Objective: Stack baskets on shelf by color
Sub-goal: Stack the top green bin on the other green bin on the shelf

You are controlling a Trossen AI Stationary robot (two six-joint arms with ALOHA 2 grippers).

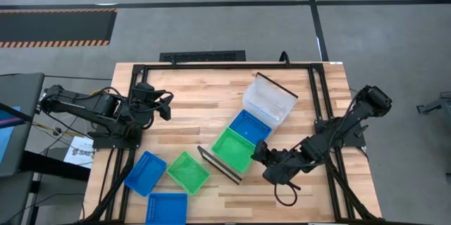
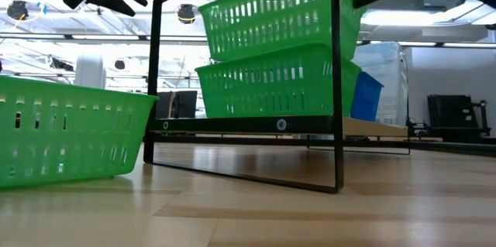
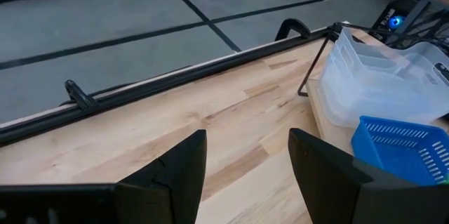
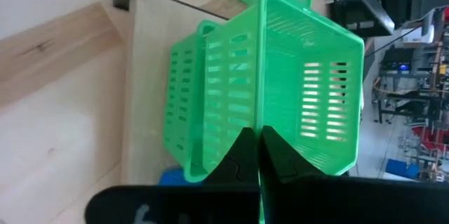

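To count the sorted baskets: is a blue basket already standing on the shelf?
Yes, the high view shows one blue basket on the shelf, between the green and clear baskets.

Right gripper (image 4: 258,155) fingers pinched together, left gripper (image 3: 245,175) fingers apart, arm drawn back

We count three green baskets: two (image 1: 232,149) nested on the shelf (image 1: 220,165), one (image 1: 188,172) on the surface (image 1: 197,112). Three blue baskets: one (image 1: 251,127) on the shelf, two (image 1: 146,173) (image 1: 167,208) on the surface. One stack of clear baskets (image 1: 270,99); number within untellable. One shelf. Two arms.
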